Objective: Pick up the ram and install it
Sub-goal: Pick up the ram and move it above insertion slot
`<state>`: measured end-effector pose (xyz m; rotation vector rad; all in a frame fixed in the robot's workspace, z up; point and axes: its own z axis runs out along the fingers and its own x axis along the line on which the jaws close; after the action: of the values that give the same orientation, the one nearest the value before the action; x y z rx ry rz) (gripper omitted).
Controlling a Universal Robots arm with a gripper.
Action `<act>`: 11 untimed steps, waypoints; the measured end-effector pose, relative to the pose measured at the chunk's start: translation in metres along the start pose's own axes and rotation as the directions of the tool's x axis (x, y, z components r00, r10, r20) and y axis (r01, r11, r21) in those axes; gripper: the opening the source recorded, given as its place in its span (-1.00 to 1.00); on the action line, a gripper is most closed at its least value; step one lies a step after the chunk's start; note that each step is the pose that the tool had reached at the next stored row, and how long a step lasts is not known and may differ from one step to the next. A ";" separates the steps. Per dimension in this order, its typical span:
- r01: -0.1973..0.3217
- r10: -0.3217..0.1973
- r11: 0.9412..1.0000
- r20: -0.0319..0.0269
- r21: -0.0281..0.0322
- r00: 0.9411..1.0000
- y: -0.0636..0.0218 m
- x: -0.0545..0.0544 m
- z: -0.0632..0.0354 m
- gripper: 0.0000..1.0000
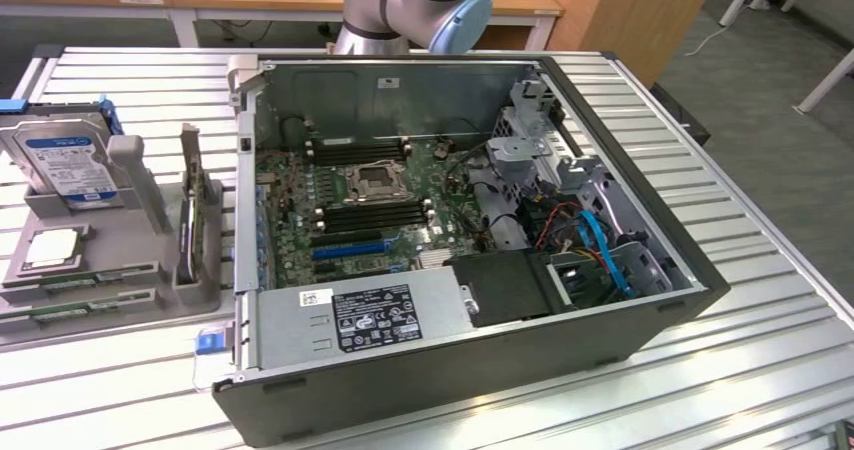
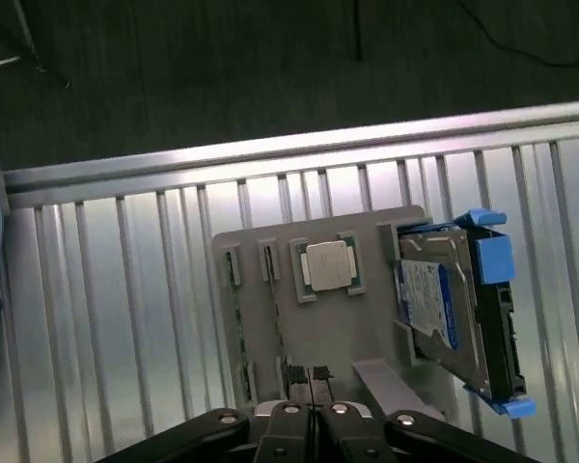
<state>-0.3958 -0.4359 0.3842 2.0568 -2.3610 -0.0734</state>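
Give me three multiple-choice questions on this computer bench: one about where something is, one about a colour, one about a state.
1. Where does the ram sit?
A in the grey holder
B on a chair
C on the floor

2. What colour is the carrier around the hard drive?
A red
B blue
C yellow

3. The computer case is:
A closed
B open
C wrapped in plastic

Answers:
1 A, the stick stands in a holder slot near the processor chip.
2 B, blue plastic frames the drive.
3 B, the motherboard lies exposed.
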 end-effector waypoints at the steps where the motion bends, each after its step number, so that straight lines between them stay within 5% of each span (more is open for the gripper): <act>1: 0.018 -0.018 1.000 -0.001 -0.001 1.000 0.0000 0.000 0.0000 -0.80; 11: 0.052 -0.052 0.999 -0.002 -0.001 0.999 0.0000 0.000 0.0001 -0.80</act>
<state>-0.3958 -0.4359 0.3841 2.1170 -2.3056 -0.0730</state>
